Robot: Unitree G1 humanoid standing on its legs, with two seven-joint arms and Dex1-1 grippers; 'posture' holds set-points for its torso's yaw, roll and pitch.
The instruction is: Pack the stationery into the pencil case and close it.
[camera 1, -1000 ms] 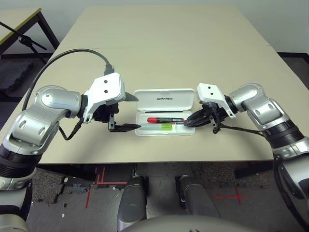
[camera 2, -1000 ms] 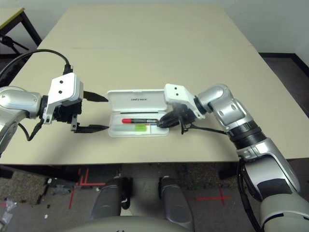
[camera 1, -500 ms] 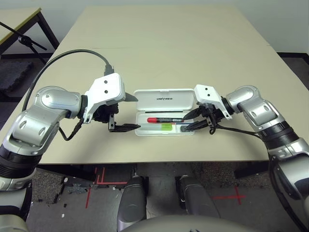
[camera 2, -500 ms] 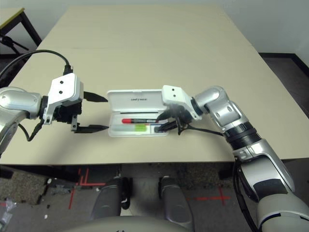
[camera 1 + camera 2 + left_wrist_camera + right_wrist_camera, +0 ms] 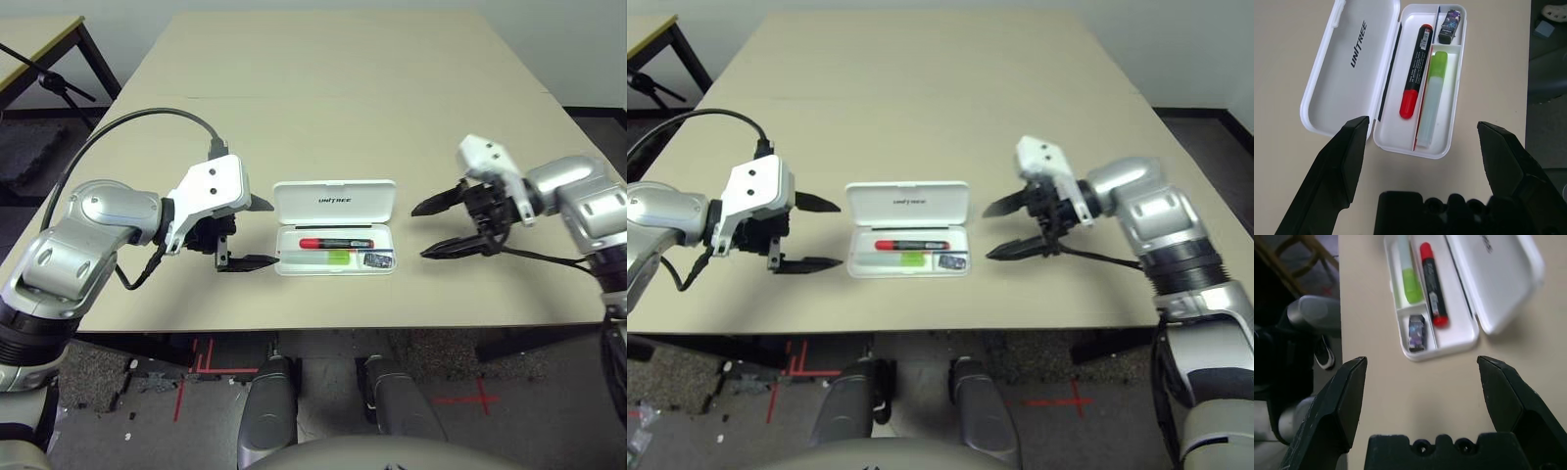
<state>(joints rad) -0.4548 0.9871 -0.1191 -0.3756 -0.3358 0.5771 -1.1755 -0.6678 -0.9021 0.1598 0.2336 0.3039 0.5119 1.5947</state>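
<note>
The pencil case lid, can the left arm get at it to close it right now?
Probably yes. The left gripper is open beside the pencil case, and nothing lies between it and the raised lid.

left claw [image 5: 247, 234] spread, right claw [image 5: 438, 230] spread

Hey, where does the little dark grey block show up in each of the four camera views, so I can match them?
Left eye view: dark grey block in the pencil case's right end.
Right eye view: same spot, right of the highlighter.
Left wrist view: small end compartment.
Right wrist view: small compartment.
Shared landmark: the red marker, alongside the highlighter.
</note>
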